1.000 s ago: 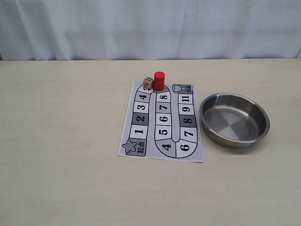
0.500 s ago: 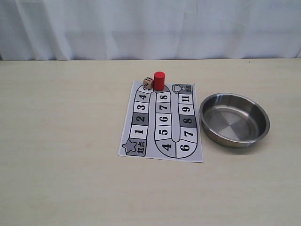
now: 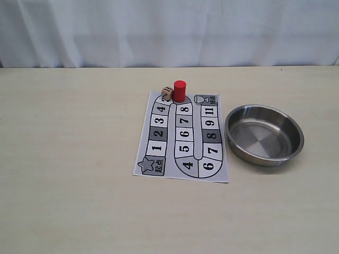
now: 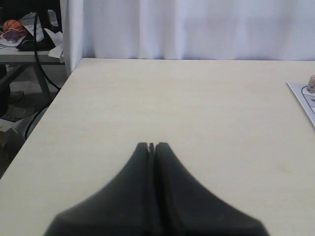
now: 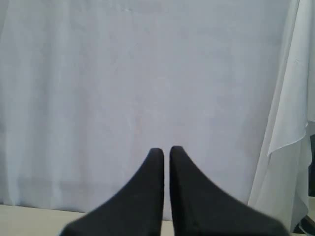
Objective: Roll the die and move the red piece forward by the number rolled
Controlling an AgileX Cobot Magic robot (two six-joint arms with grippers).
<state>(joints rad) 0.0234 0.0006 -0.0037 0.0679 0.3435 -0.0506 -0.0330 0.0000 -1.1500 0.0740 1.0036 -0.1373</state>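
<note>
Left gripper (image 4: 151, 145) closed; die (image 4: 311, 82) (edge-cropped) barely visible.

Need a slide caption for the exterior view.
Die and red piece side by side at the board's far end, steel bowl alongside; no arms visible.

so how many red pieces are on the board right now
1. The red piece stands upright at the far end of the printed board, just beyond square 8, with the die close beside it. No others show.

Left gripper (image 4: 151, 146), right gripper (image 5: 166, 150): matte black tapered fingers (image 4: 167, 187), smooth, unmarked.
</note>
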